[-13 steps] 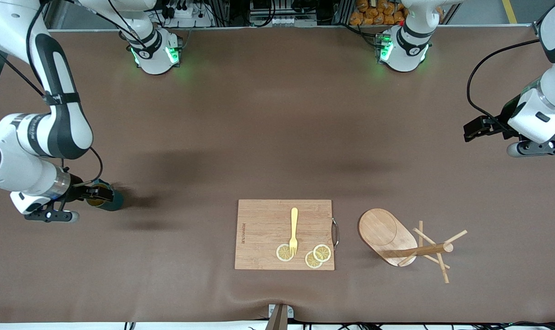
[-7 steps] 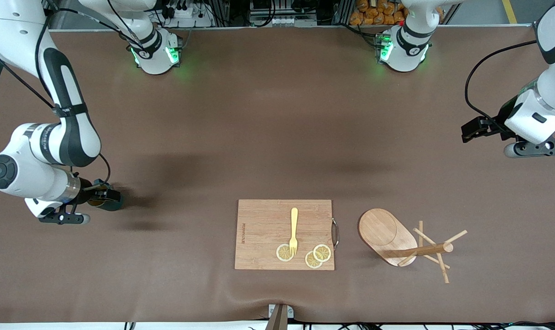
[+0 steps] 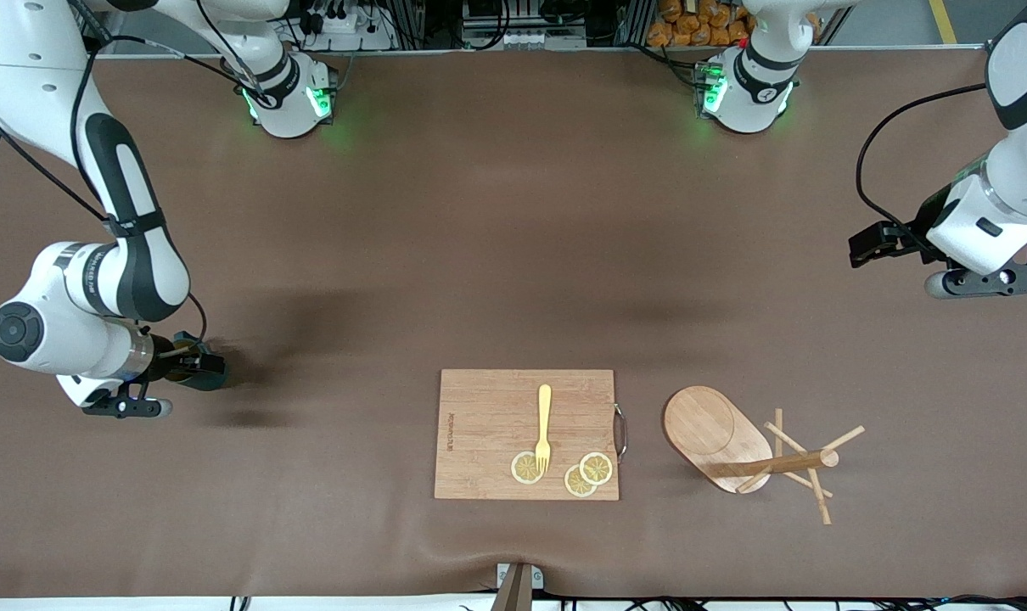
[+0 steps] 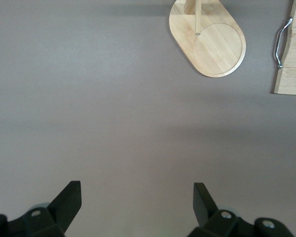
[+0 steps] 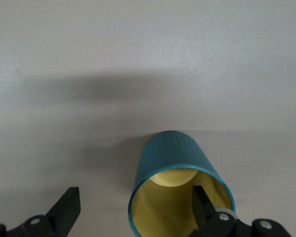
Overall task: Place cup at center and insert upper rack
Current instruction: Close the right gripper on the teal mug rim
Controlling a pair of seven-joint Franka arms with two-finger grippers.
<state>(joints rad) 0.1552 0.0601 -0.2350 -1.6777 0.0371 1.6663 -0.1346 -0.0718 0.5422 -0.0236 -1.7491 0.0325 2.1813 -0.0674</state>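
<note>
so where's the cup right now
The cup stands on the table at the right arm's end, well away from the cutting board, with one finger of the open right gripper inside its rim.

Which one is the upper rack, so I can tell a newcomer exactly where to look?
Start at the cutting board near the front camera, then look beside it toward the left arm's end of the table. The upper rack stands there upright: an oval bamboo base with a round pole and thin crossing pegs. The board is rectangular and carries a fork and lemon slices.
</note>
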